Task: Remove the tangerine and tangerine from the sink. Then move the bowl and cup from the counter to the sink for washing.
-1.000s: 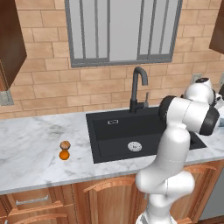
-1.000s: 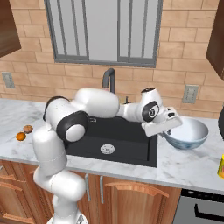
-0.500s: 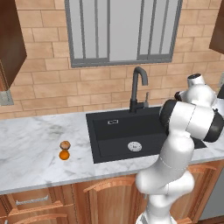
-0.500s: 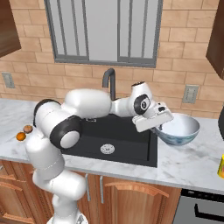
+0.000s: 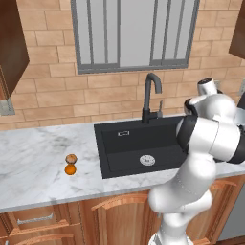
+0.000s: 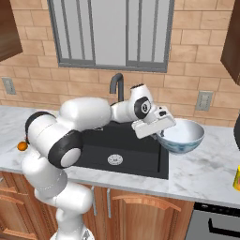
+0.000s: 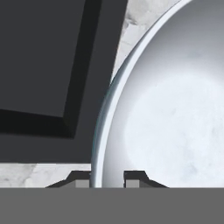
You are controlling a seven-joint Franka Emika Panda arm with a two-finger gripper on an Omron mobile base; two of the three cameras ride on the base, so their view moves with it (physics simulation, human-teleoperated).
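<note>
1. The gripper (image 7: pixel 107 179) has its jaws clamped on the rim of the bowl (image 6: pixel 183 137): in the hand view one finger tip stands outside the rim and the other inside it.
2. The bowl is wide, white and glossy with a pale bluish tint. In the right base view it sits at the right edge of the sink (image 6: pixel 133 149), partly over the basin edge and partly over the table (image 6: pixel 201 173). Whether its base touches the table cannot be told.
3. In the hand view the sink basin (image 7: pixel 39 57) shows as a dark recess beside the bowl rim, with a strip of marble between them.
4. The sink is a black rectangular basin with a round silver drain (image 5: pixel 147 160) and a dark curved faucet (image 5: pixel 150 95) behind it.
5. The two tangerines (image 5: pixel 71 164) lie on the table to the left of the sink, well apart from it. They touch or nearly touch: the duller tan-orange one lies behind, the bright orange one in front.
6. A yellow cup (image 6: pixel 236 178) stands at the right edge of the right base view, on the table, apart from the bowl.
</note>
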